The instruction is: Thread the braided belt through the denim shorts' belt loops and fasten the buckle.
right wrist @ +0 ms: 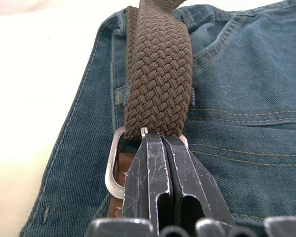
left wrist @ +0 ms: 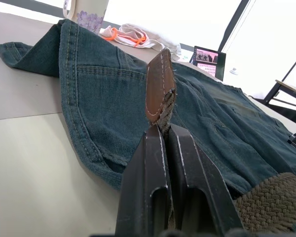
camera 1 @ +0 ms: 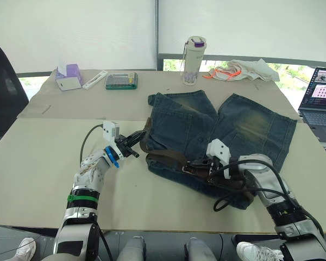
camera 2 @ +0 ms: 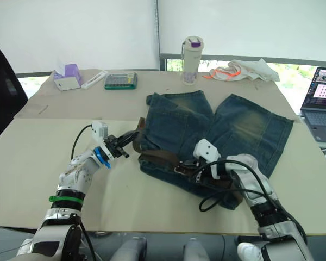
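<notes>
Left gripper (camera 1: 135,143) fingers pinching braided belt (right wrist: 158,74) tip, right gripper (right wrist: 160,143) fingers clamping at buckle (right wrist: 113,165) on denim shorts (camera 1: 244,128).

Both arms reach forward over the desk (camera 1: 38,179). The left end effector (camera 1: 135,142) has its black fingers (left wrist: 187,168) pressed together on the brown braided belt's leather tip (left wrist: 160,89). The right end effector (camera 1: 198,166) is clamped at the silver rectangular metal buckle (right wrist: 113,165).
</notes>
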